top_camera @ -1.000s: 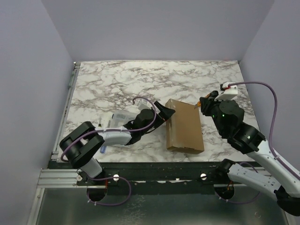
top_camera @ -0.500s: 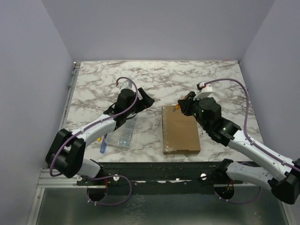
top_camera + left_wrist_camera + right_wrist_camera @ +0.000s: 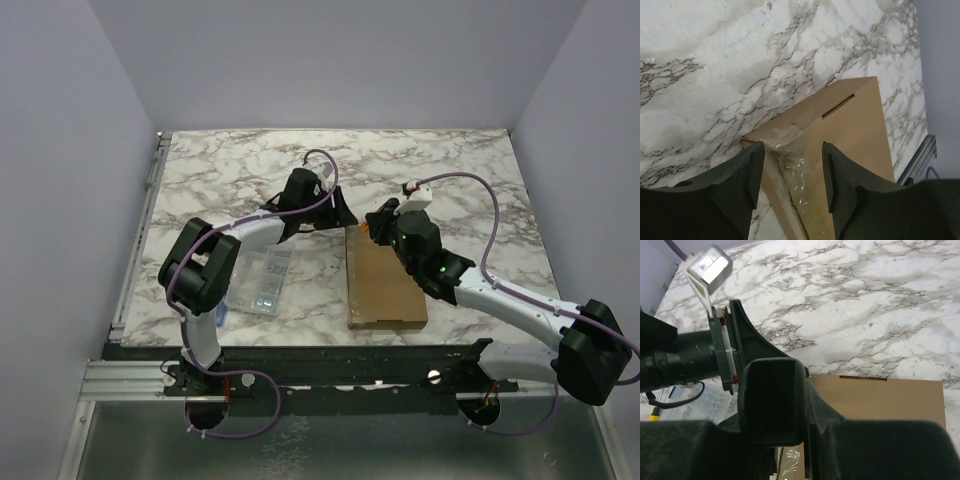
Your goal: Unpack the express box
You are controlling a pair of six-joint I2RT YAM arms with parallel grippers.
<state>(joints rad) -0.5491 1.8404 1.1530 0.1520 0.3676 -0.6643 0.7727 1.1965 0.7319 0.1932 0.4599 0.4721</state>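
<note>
Swinging over from the clear case [image 3: 258, 283], our left gripper [image 3: 338, 214] now meets the 11 o'clock corner of the express box [image 3: 386, 285]. The right gripper [image 3: 374, 226] has crept to the box's 12 o'clock edge, and it grips the orange cutter. Left wrist: narrowing jaws, still apart, straddle the clear tape [image 3: 796, 167]. Right wrist: the box lies shut at 5 o'clock, so opening starts now.

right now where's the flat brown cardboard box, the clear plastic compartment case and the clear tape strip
flat brown cardboard box [image 3: 380, 295]: top view, bare lid centre
clear plastic compartment case [image 3: 260, 285]: top view, its middle
clear tape strip [image 3: 796, 162]: left wrist view, near the box corner
</note>
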